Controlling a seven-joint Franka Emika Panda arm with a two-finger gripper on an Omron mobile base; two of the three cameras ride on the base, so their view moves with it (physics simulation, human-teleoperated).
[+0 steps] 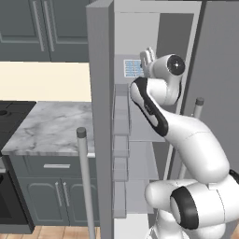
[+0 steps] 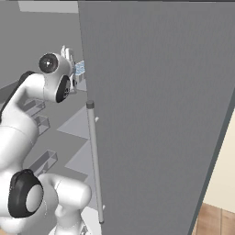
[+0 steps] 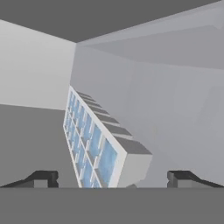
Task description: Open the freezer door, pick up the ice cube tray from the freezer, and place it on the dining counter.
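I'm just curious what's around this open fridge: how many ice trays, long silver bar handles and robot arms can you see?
Ice cube tray: 1
Long silver bar handles: 2
Robot arm, gripper open: 1
Total: 4

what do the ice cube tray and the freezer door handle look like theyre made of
Ice cube tray: probably plastic, judging by the pale blue, slightly glossy cells in a white grid. Freezer door handle: apparently brushed metal, a silver-grey round bar with a soft sheen. As rendered images, both are only guesses.
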